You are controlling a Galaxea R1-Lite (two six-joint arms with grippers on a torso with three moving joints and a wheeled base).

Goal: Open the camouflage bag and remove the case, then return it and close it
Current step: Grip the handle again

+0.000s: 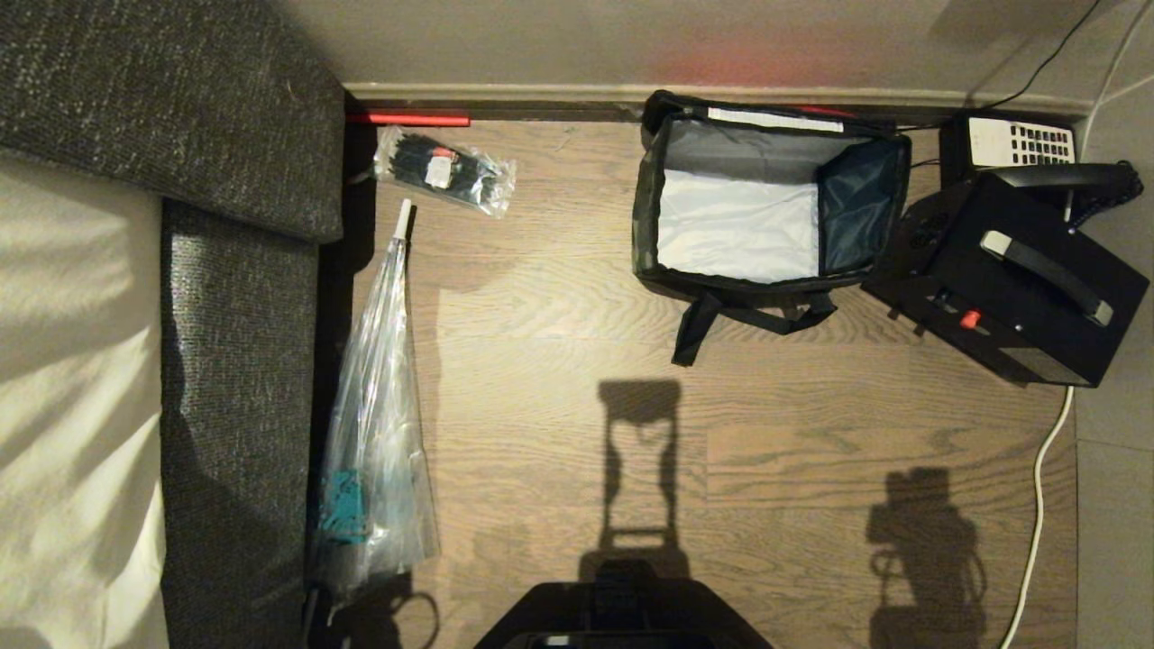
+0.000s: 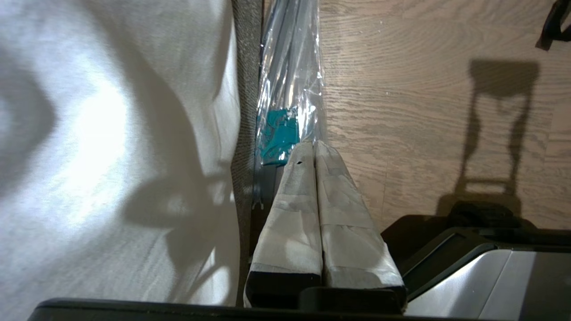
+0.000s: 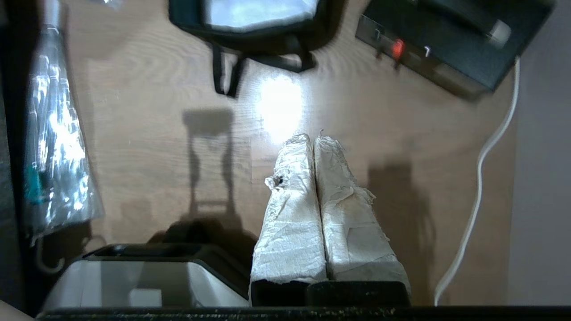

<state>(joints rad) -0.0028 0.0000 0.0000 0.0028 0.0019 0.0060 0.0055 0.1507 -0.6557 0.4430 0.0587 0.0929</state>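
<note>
Boxy soft camouflage bag [image 1: 771, 212] with black trim: stands open on the wood-grain floor [image 1: 559, 379] against the pale skirting board [image 1: 496, 91]. Lid thrown back toward the wall; pale lining and a dark blue end panel exposed; nothing seen inside. Black straps [image 1: 721, 317] trail from its near side onto the floor.

Black rigid rectangular case [image 1: 1014, 275]: out of the bag, just beside its right end, set at an angle. Dark bar handle on top with whitish ends; small red part on the near face.

Black desk telephone with white keypad [image 1: 1023, 144]: behind the case, by the wall. Key markings too small to read.

White cable [image 1: 1037, 505]: runs along the floor from the case's near side toward me.

Clear plastic packet of black items [image 1: 444, 169]: well left of the bag; label unreadable.

Transparent folded umbrella with teal tag [image 1: 374, 424]: left of the bag, lying along the dark grey woven sofa [image 1: 239, 361].

Left gripper [image 2: 313, 147]: taped fingers pressed together, empty, by the umbrella.

Right gripper [image 3: 312, 139]: taped fingers clenched, empty, above bare floor, well short of the bag.
</note>
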